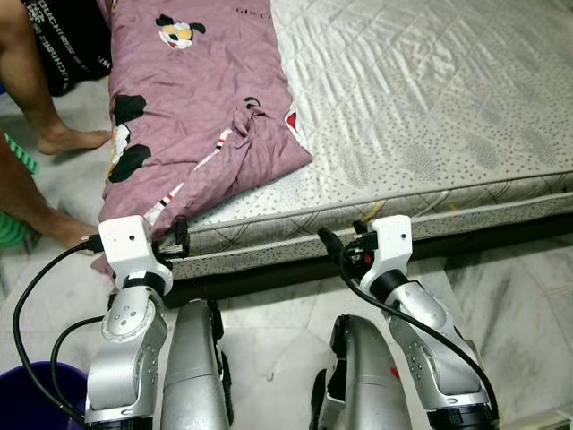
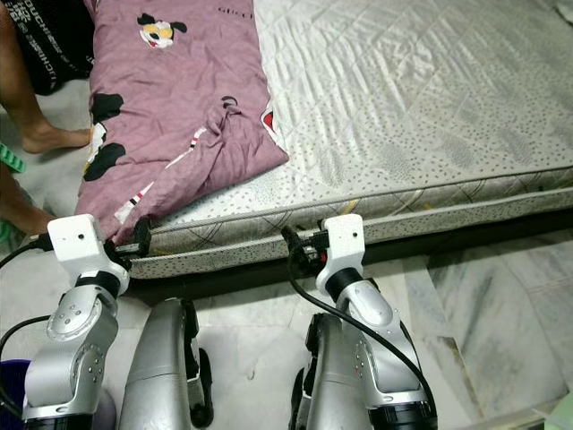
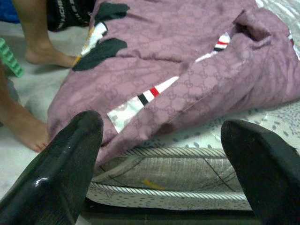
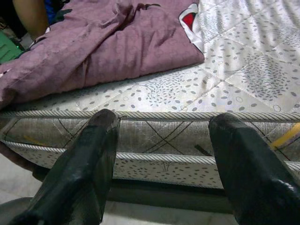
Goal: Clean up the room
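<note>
Mauve-pink quilted blanket with black-and-white cartoon prints and striped patches (image 1: 201, 116) lies bunched on the robot's-left part of a pale grey patterned mattress (image 1: 430, 107), one corner draped over the mattress edge and hanging down toward the floor. Left gripper (image 3: 164, 154) held low in front of that mattress edge, just below the hanging blanket corner — fingers (image 3: 65, 164) spread wide apart, nothing between them, not touching the fabric as far as the wrist view shows. Right gripper (image 4: 161, 154) also at the mattress side, further along the bare quilted section, near the blanket's far corner with the red-and-white patch; its fingers (image 4: 84, 164) stand wide apart too, empty, pointed at the piped side panel of the mattress, apart from it. Both silver arms are raised with white wrist blocks (image 1: 125, 242) close to the bed edge, black cables looping off them. Floor is pale marbled tile (image 1: 519, 296). A person's bare legs and feet (image 1: 54, 134) stand on the tile beside the bed on the robot's left, one foot near the hanging blanket; a dark bag or cloth with white lettering (image 1: 67, 36) at the top corner. A dark purple round bucket rim (image 1: 31, 399) sits on the floor by the left arm — a green slatted item (image 1: 18, 157) shows at the far left edge, partly cut off.
</note>
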You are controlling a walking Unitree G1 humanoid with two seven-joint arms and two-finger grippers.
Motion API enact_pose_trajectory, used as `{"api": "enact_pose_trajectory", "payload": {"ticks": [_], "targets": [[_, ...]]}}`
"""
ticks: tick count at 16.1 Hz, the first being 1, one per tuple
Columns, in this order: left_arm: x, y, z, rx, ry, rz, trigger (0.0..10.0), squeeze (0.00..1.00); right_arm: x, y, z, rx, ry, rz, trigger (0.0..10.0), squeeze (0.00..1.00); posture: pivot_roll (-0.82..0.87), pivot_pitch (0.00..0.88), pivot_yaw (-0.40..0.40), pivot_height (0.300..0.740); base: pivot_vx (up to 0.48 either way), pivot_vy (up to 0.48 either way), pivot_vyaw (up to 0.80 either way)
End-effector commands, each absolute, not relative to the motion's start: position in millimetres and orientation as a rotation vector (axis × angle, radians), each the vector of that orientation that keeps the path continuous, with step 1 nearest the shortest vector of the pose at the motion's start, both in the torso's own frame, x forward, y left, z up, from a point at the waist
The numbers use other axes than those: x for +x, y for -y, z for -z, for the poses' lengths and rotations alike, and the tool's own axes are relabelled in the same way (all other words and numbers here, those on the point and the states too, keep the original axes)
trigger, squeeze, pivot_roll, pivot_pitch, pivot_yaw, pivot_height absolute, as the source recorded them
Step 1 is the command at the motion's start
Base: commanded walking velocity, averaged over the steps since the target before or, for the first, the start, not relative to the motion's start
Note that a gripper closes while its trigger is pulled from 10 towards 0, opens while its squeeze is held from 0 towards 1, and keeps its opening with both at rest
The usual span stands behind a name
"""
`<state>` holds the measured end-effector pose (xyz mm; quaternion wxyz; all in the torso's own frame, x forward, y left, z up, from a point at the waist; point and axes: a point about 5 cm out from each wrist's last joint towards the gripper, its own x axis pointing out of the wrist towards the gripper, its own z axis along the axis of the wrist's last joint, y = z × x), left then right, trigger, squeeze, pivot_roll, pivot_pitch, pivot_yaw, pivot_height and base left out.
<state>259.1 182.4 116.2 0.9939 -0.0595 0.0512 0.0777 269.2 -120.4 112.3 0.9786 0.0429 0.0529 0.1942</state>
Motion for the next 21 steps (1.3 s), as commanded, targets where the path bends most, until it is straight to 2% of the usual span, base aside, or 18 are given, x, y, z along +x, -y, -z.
{"api": "enact_pose_trajectory", "payload": {"ticks": [1,7,9,21], "targets": [[258.1,-180.8,-115.9,-0.121,-0.113,-0.150,10.0,0.00,267.2,118.8,-110.1,0.089,-0.126,-0.405,10.0,0.00,0.01,0.249,-0.022,0.528,0.000,0.000,0.00],[261.3,-178.9,-119.3,-0.135,-0.094,-0.134,10.0,0.00,270.3,116.5,-109.7,0.049,-0.122,-0.430,10.0,0.00,0.01,0.240,-0.023,0.528,0.000,0.000,0.13],[262.7,-178.1,-121.0,-0.142,-0.080,-0.117,10.0,0.00,271.0,116.0,-109.4,0.056,-0.124,-0.427,10.0,0.00,0.01,0.238,-0.022,0.528,0.274,0.000,0.80],[265.9,-174.4,-118.7,-0.159,-0.084,-0.091,10.0,0.00,274.8,118.5,-106.2,0.059,-0.128,-0.419,10.0,0.00,0.01,0.211,-0.023,0.528,0.301,0.000,0.00]]}}
